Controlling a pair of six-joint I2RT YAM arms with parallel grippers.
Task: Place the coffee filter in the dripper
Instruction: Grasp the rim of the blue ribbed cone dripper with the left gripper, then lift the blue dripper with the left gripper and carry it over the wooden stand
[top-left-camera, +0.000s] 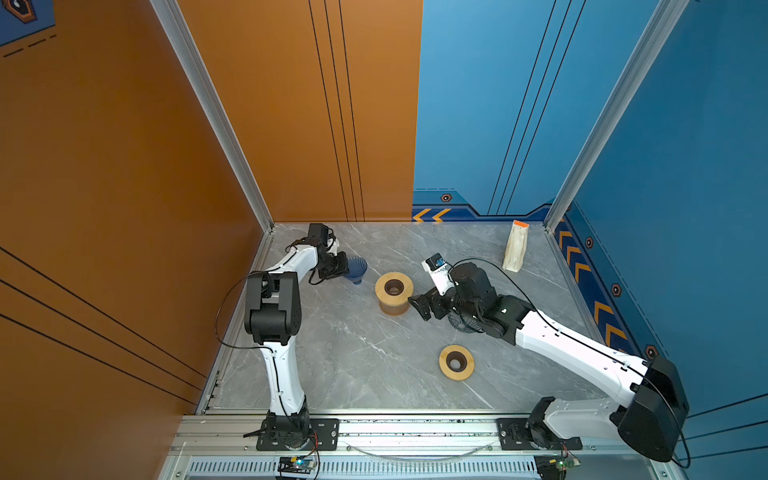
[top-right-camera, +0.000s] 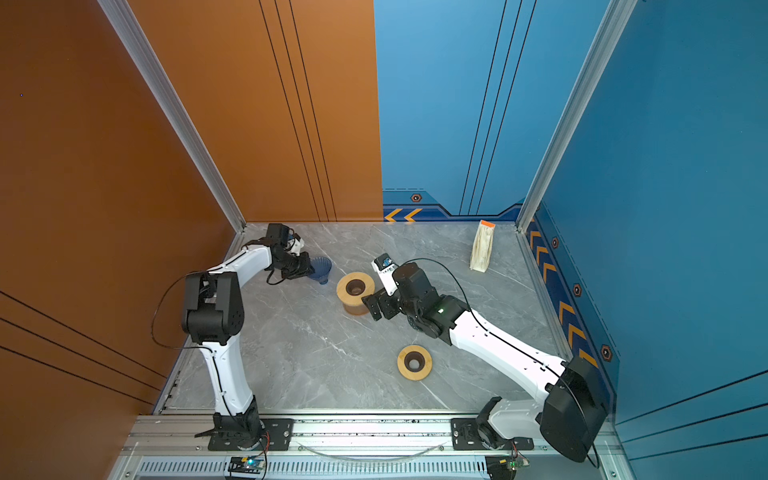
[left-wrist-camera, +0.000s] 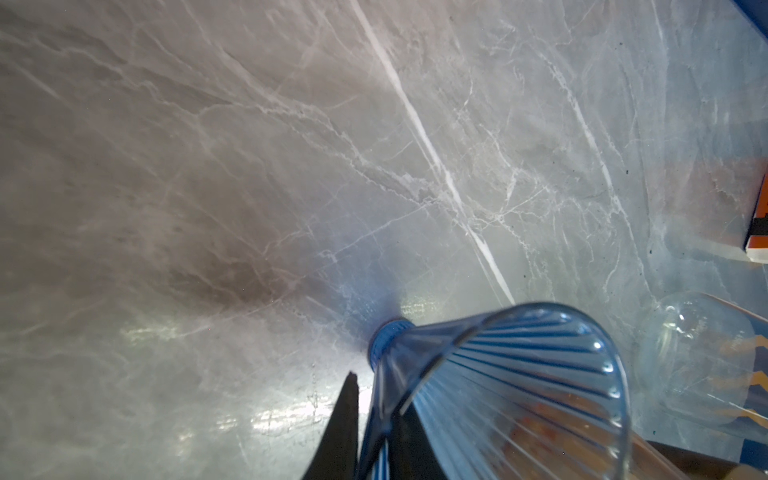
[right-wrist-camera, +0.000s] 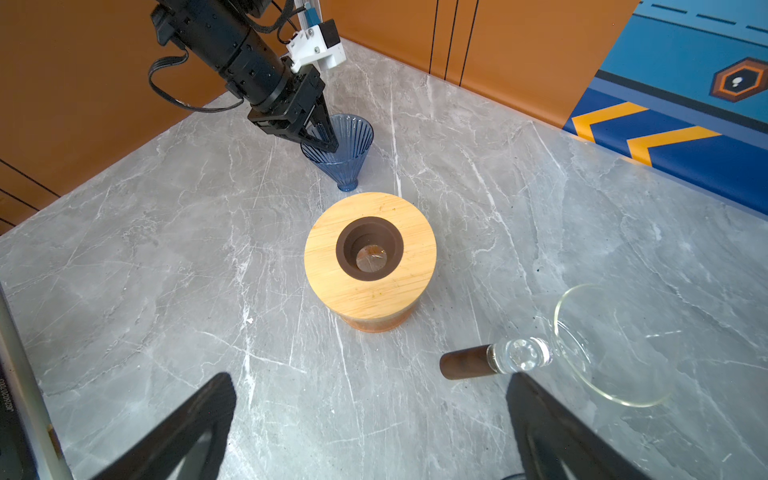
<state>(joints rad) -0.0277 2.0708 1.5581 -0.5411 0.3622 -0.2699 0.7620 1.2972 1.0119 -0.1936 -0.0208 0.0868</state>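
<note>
My left tool is clamped on the rim of the blue dripper, one finger inside the cone and one outside. The dripper rests narrow end down on the table at the rear left. The coffee filter pack stands at the rear right near the blue wall, well apart from both tools. My right tool hangs with jaws spread wide, holding nothing, just beside the wooden-topped stand.
</note>
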